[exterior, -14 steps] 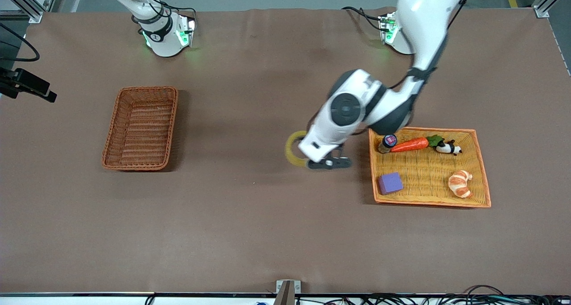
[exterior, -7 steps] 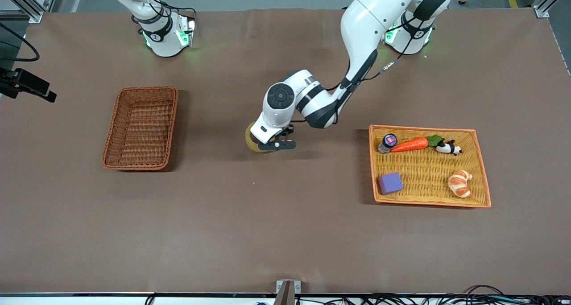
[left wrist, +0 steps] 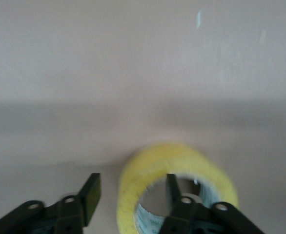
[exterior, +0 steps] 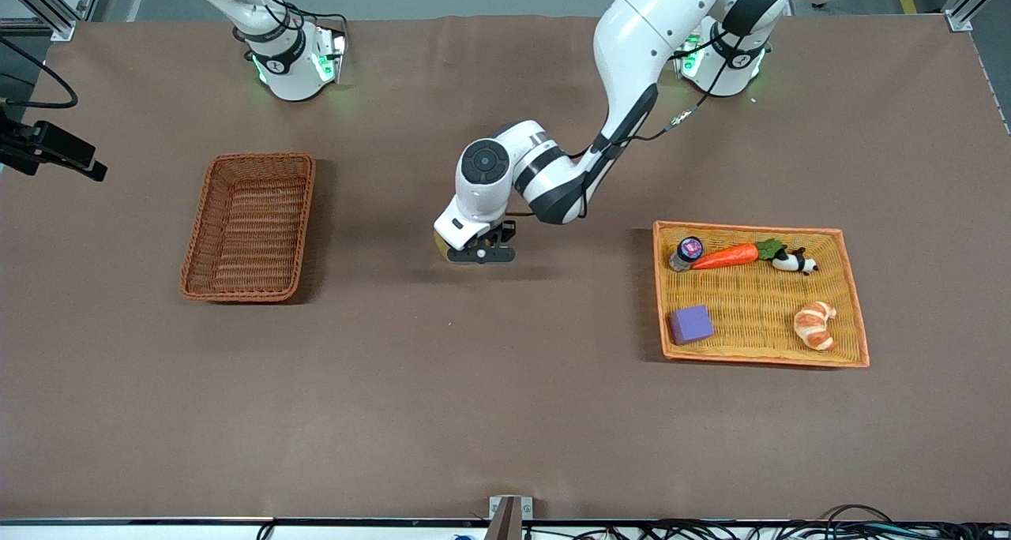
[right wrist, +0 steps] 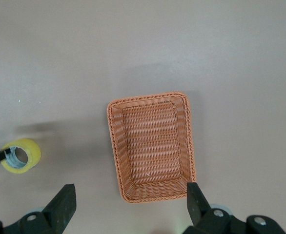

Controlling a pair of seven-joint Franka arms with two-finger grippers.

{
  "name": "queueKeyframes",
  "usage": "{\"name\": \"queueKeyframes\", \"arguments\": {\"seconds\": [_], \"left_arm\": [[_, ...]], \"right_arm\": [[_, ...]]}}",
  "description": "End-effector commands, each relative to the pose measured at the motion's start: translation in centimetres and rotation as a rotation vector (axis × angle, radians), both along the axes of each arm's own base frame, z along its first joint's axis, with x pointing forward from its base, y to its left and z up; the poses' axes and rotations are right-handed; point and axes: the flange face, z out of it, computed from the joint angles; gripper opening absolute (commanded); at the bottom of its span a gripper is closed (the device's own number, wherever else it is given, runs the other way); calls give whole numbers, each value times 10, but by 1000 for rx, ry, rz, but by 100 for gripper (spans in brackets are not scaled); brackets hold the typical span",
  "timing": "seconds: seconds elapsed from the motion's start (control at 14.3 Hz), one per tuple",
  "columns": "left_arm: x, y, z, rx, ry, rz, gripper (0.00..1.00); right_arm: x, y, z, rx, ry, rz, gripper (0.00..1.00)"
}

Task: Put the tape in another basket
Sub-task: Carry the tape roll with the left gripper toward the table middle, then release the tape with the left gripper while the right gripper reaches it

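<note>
The yellowish tape (exterior: 439,242) is at the middle of the table, mostly hidden under my left gripper (exterior: 478,253). In the left wrist view the tape (left wrist: 182,156) lies flat. One finger of my left gripper (left wrist: 132,187) is inside the ring. The other is outside it, with a gap to the tape's wall, so the gripper is open. The reddish-brown wicker basket (exterior: 249,224) lies empty toward the right arm's end. My right gripper (right wrist: 130,195) is open and empty above the basket (right wrist: 153,146). The right wrist view also shows the tape (right wrist: 21,155).
A yellow tray with an orange rim (exterior: 758,311) lies toward the left arm's end. It holds a purple cube (exterior: 691,324), a croissant (exterior: 815,324), a carrot (exterior: 727,256), a small bottle (exterior: 685,253) and a panda toy (exterior: 792,262).
My left gripper carried the tape from beside the yellow tray to the middle of the table, toward the basket. In the last half second it was still moving.
</note>
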Motion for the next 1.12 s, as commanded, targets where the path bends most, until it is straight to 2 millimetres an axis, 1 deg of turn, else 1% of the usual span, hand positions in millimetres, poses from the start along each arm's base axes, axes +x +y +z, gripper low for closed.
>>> {"name": "queueKeyframes", "arguments": {"seconds": [0.0,0.07,0.14,0.21,0.28,0.35,0.42,0.49,0.56,0.63,0.77,0.84,0.91,0.98,1.05], "left_arm": [[59,66,91,48,-80,85,100],[82,102,132,64,-102,134,100],[104,141,167,77,-126,178,100],[120,181,202,94,-149,203,100],[129,214,225,113,-147,207,100],[134,246,249,142,-137,201,100],[135,273,269,164,-128,193,100],[137,302,290,177,-125,188,100],[138,332,309,179,-117,178,100],[137,353,322,193,-111,156,100],[132,386,346,206,-105,124,100],[130,403,355,206,-96,114,100],[126,416,365,194,-89,102,100],[124,426,371,182,-87,82,100],[119,432,382,172,-96,54,100]], "right_arm": [[9,41,-18,2,24,62,100],[17,67,-31,0,32,95,100],[25,86,-48,0,39,111,100],[31,114,-62,-1,28,131,100],[37,145,-81,-4,28,134,100],[42,169,-98,-5,26,134,100],[41,193,-110,-7,28,157,100],[40,222,-129,-11,36,196,100],[41,243,-155,-16,57,220,100],[38,274,-182,-23,62,252,100],[34,329,-237,-34,49,210,100],[26,355,-261,-45,53,209,100],[20,374,-282,-69,57,235,100],[18,383,-302,-95,52,251,100],[11,392,-324,-107,57,253,100]]}}
